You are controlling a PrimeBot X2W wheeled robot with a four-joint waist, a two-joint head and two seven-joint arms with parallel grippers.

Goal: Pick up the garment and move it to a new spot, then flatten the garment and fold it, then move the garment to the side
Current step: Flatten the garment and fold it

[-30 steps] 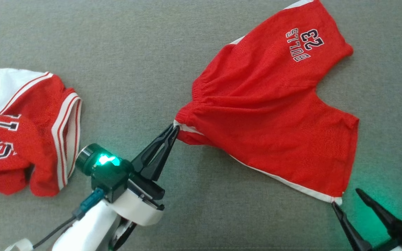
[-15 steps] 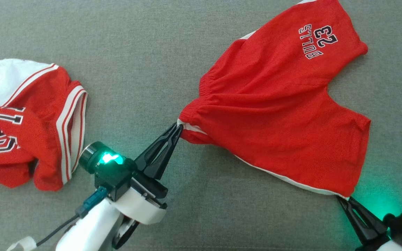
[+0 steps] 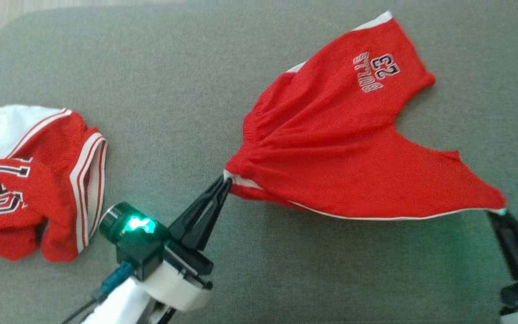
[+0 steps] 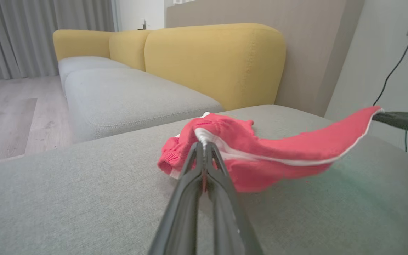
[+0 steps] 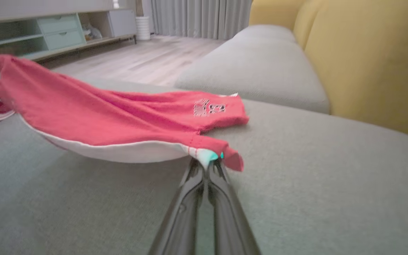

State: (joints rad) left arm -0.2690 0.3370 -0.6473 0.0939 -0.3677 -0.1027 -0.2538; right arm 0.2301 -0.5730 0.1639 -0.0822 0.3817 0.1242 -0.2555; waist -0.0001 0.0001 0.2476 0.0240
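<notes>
Both grippers are clamped on the red shorts: the left gripper pinches the waistband corner, the right gripper a leg-hem corner at right. The near edge hangs lifted between them; the far leg rests on the grey cushion, well apart from a jersey at left

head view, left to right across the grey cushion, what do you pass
red and white jersey → left gripper, jaws shut → red shorts, pinched at both ends → right gripper, jaws shut
</notes>
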